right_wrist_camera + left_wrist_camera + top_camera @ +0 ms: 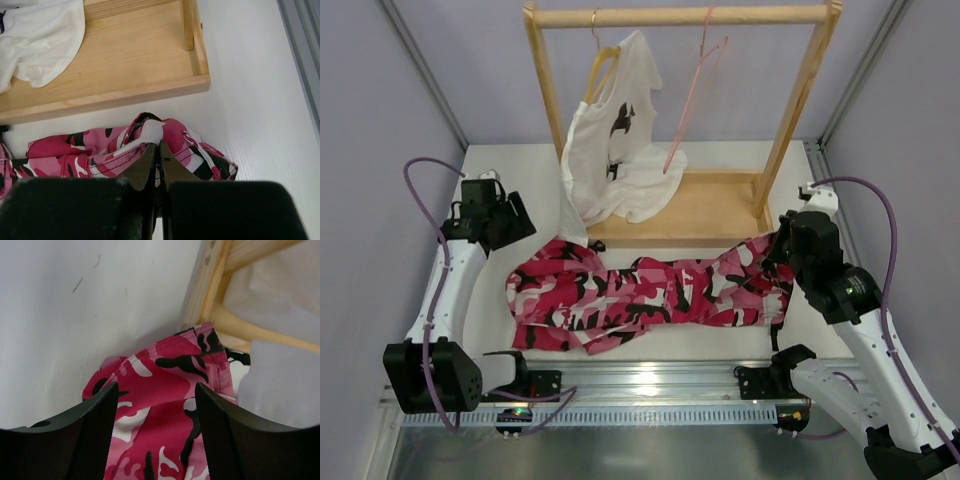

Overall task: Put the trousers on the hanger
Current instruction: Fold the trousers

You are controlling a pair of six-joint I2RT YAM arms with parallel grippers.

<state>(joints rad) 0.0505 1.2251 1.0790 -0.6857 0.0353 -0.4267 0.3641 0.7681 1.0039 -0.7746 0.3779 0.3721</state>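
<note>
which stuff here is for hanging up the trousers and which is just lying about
For the job: camouflage trousers, pink wire hanger.
Just there: white T-shirt, wooden hanger, wooden rack.

The trousers (pixel 650 295) lie on the table (pixel 525 165) before the rack (pixel 720 205); the hanger (pixel 686 110) hangs right of the T-shirt (pixel 620 150).
</note>
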